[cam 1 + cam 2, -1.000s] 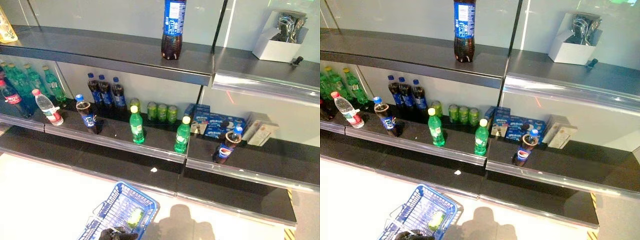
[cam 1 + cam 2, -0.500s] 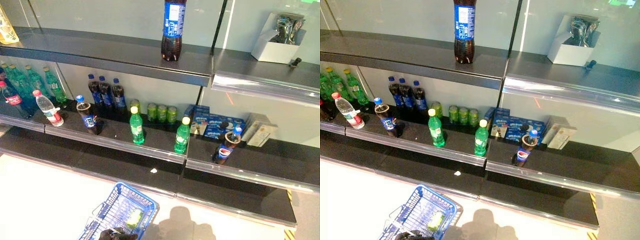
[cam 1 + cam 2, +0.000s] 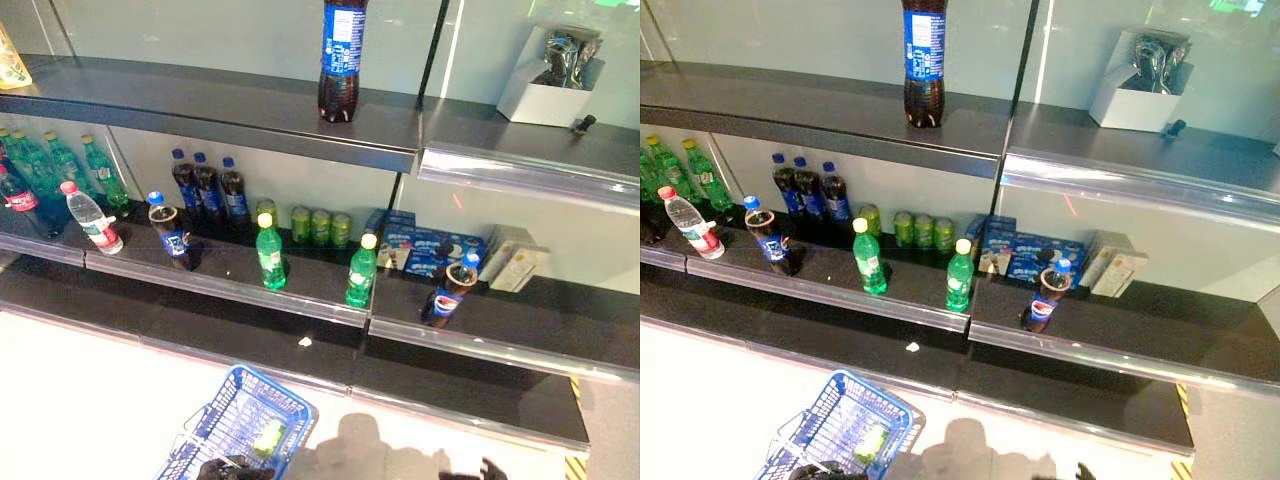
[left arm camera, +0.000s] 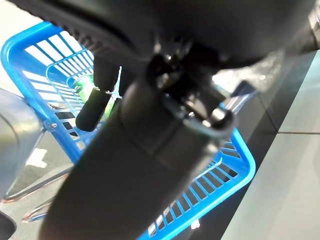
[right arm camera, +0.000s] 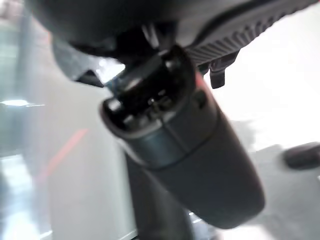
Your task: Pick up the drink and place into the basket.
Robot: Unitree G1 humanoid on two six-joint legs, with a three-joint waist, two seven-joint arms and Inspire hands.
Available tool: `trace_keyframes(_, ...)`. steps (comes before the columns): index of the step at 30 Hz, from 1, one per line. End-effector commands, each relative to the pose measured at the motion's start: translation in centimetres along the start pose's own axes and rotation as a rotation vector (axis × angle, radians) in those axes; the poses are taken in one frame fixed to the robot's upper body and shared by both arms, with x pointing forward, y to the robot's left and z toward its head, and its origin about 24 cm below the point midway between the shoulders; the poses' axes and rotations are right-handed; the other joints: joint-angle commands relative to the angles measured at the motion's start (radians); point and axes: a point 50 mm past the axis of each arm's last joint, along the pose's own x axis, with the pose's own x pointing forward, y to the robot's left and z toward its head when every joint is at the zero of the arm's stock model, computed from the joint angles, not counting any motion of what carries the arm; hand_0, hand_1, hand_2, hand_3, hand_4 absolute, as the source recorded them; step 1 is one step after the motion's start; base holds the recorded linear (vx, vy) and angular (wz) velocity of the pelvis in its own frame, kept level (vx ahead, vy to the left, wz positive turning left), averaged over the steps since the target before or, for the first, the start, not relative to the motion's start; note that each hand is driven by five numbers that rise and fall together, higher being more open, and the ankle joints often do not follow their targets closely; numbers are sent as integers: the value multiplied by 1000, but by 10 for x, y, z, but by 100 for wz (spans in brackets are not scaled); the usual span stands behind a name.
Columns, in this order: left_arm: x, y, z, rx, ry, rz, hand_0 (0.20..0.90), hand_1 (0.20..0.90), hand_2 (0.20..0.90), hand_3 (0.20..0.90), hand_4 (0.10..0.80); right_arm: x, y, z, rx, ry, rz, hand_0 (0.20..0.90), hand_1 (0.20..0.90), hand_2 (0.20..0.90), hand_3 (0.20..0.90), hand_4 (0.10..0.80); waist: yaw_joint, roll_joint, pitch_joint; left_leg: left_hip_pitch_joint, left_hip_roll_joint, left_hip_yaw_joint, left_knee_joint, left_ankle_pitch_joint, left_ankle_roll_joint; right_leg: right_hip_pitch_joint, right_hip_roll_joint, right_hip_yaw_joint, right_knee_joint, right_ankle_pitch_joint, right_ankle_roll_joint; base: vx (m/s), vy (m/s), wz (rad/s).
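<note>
Drinks stand on dark store shelves: a tall cola bottle (image 3: 340,60) on the top shelf, and two green bottles (image 3: 270,252) (image 3: 361,272) and two small cola bottles (image 3: 171,232) (image 3: 447,290) on the middle one. A blue wire basket (image 3: 225,400) hangs low in front, with a green drink (image 3: 268,437) lying inside. My left hand (image 3: 235,468) is at the basket's near rim, curled on its metal handle (image 4: 30,210). Only the fingertips of my right hand (image 3: 488,468) show, at the bottom edge, apart from everything, with nothing in them.
A water bottle stands in the front row too; behind the front drinks are several green bottles (image 3: 60,165), three dark bottles (image 3: 208,185), green cans (image 3: 320,225) and blue snack boxes (image 3: 430,245). A white box (image 3: 545,85) sits on the top shelf at the right. The floor below is pale.
My right hand's fingertips have come into view at the bottom edge. The whole picture has shifted slightly; the basket and my left hand stay as they were.
</note>
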Motion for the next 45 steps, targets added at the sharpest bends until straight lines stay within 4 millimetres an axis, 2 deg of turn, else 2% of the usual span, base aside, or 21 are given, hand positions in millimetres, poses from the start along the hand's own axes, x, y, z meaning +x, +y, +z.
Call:
trace_keyframes(1,2,-1,26,79,-138,-21,300,300,300,200,100,10,4,91,7,-389,28,900,900,900,900,800,55,9,38,9,76,36,5,-18,-34,-48,-79,26,-1,76,69,0,0,0)
trace_keyframes(2,2,-1,25,79,-138,-22,300,300,300,200,100,9,8,98,8,-419,37,900,900,900,900,800,56,9,38,9,75,34,5,-18,-34,-48,-80,25,-1,76,68,0,0,0)
trace_keyframes(3,1,-3,23,81,-137,-22,300,300,300,200,100,5,14,113,6,-497,60,900,900,900,900,800,58,9,37,8,74,31,5,-18,-34,-48,-81,23,-1,75,68,0,0,0)
trace_keyframes(6,1,0,22,71,-139,-22,300,300,300,200,100,-6,21,130,-8,-615,103,900,900,900,900,800,49,10,36,4,77,37,5,-14,-36,-55,-80,29,-1,80,71,0,0,0)
trace_keyframes(8,0,-3,21,54,-139,-17,300,300,300,200,100,-31,40,154,-15,-750,141,900,900,900,900,800,34,12,40,3,74,37,5,-15,-31,-58,-81,34,-1,80,72,0,0,0)
trace_keyframes(10,-2,-4,19,36,-139,-11,300,300,300,200,100,-51,47,171,14,-836,169,900,900,900,900,800,22,12,44,2,74,41,5,-14,-29,-61,-82,38,-1,81,73,-16,6,0)
trace_keyframes(13,-3,-3,14,1,-132,0,300,300,300,200,100,-77,41,197,54,-980,161,900,900,900,900,800,3,15,50,3,76,50,5,-14,-28,-66,-81,48,-1,82,74,0,0,0)
trace_keyframes(17,-5,0,7,-31,-118,9,300,300,300,200,100,-107,23,219,152,-1145,104,900,900,900,900,800,-19,22,50,6,78,66,5,-17,-28,-74,-80,62,-1,80,74,4,15,0)
trace_keyframes(25,-7,0,0,-10,-123,-1,300,300,300,200,100,-133,3,240,324,-1286,8,900,900,900,900,800,-26,31,53,12,83,74,5,-21,-28,-82,-81,68,6,70,69,32,8,-8)
trace_keyframes(35,-9,-8,-1,23,-135,-18,300,300,300,200,100,-152,9,258,455,-1371,-8,900,900,900,900,800,-11,43,84,8,81,63,50,-21,-20,-102,-64,76,84,30,36,50,-1,-1)
trace_keyframes(39,-8,-11,7,37,-156,-29,300,300,300,200,100,-152,14,260,449,-1375,4,900,900,900,900,800,-6,52,110,-31,72,34,84,-22,-16,-144,-58,78,153,3,22,-34,4,-2)
trace_keyframes(40,-7,-15,16,51,-183,-41,300,300,300,200,100,-153,17,263,461,-1375,17,900,900,900,900,800,-3,56,128,-52,68,24,104,-23,-14,-166,-56,77,180,-6,15,-160,-2,-7)
trace_keyframes(42,-7,-19,32,56,-240,-60,300,300,300,200,100,-158,17,273,489,-1423,-4,900,900,900,900,800,0,60,168,-87,58,15,147,-30,-14,-195,-52,72,213,-18,3,-192,-9,-5)
trace_keyframes(44,-7,-20,35,53,-249,-61,300,300,300,200,100,-159,16,276,497,-1435,-13,900,900,900,900,800,0,61,177,-98,56,11,160,-34,-14,-202,-51,71,220,-20,0,-100,-6,4)
trace_keyframes(45,-6,-19,40,47,-261,-48,300,300,300,200,100,-161,13,287,539,-1462,-56,900,900,900,900,800,6,69,214,-125,47,-2,193,-35,-17,-216,-52,65,240,-26,-11,-103,2,17)
